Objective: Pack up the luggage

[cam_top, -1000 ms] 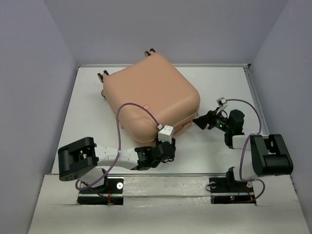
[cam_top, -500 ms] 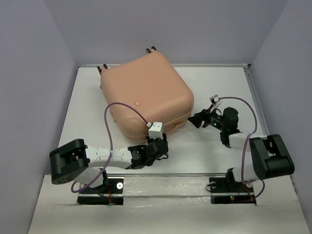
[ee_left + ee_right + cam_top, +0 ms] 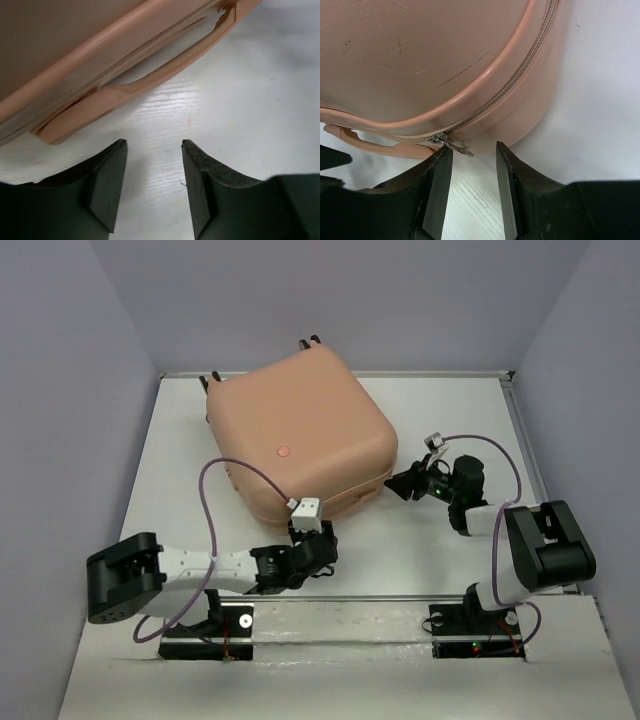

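The luggage [image 3: 300, 430] is a closed peach-pink hard-shell suitcase lying flat on the white table, its wheels at the far edge. My left gripper [image 3: 318, 545] is open and empty just in front of its near side; in the left wrist view the suitcase's handle [image 3: 140, 85] lies beyond my fingertips [image 3: 152, 147]. My right gripper [image 3: 395, 485] is open at the suitcase's right corner. In the right wrist view the metal zipper pull [image 3: 454, 146] hangs from the zipper [image 3: 520, 80] just ahead of my left finger, between the open jaws [image 3: 472, 150], not gripped.
White table [image 3: 450, 420] enclosed by grey walls at left, back and right. A metal rail [image 3: 340, 600] runs along the near edge by the arm bases. Purple cables loop from both wrists.
The suitcase shifted left and away from the near edge a second ago. My left gripper drew back leftward; my right gripper moved left toward the suitcase corner.
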`<state>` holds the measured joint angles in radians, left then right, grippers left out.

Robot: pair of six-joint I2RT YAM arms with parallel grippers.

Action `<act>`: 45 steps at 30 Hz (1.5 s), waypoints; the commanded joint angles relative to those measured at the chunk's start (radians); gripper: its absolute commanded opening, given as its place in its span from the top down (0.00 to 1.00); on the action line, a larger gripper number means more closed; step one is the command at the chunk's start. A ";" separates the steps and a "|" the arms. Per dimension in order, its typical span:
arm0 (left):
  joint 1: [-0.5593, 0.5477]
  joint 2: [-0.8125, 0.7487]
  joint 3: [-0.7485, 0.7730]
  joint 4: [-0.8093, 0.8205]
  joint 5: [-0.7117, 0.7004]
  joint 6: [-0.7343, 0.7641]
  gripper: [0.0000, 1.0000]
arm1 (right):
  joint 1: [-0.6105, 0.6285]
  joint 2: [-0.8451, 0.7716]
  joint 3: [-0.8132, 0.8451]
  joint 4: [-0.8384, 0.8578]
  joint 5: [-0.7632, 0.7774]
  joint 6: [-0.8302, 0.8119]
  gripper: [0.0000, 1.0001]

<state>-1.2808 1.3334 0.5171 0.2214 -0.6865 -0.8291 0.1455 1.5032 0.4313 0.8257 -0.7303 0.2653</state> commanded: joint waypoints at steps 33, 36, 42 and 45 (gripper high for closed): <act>0.225 -0.410 -0.266 0.315 -0.025 -0.068 0.24 | 0.344 -0.409 -0.161 -0.247 0.440 -0.024 0.93; 0.235 -0.356 -0.241 0.358 0.001 -0.042 0.29 | 0.433 -0.455 -0.147 -0.351 0.514 -0.028 0.93; 0.236 -0.247 -0.192 0.426 0.025 0.007 0.40 | 0.609 -0.454 -0.117 -0.471 0.702 0.041 0.93; 0.236 -0.217 -0.173 0.429 0.024 0.019 0.42 | 0.620 -0.457 -0.123 -0.481 0.770 0.078 0.93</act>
<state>-1.0515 1.0821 0.2523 0.4828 -0.6914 -0.8852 0.6971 1.0531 0.3065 0.4667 0.0208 0.2783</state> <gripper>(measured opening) 0.644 0.077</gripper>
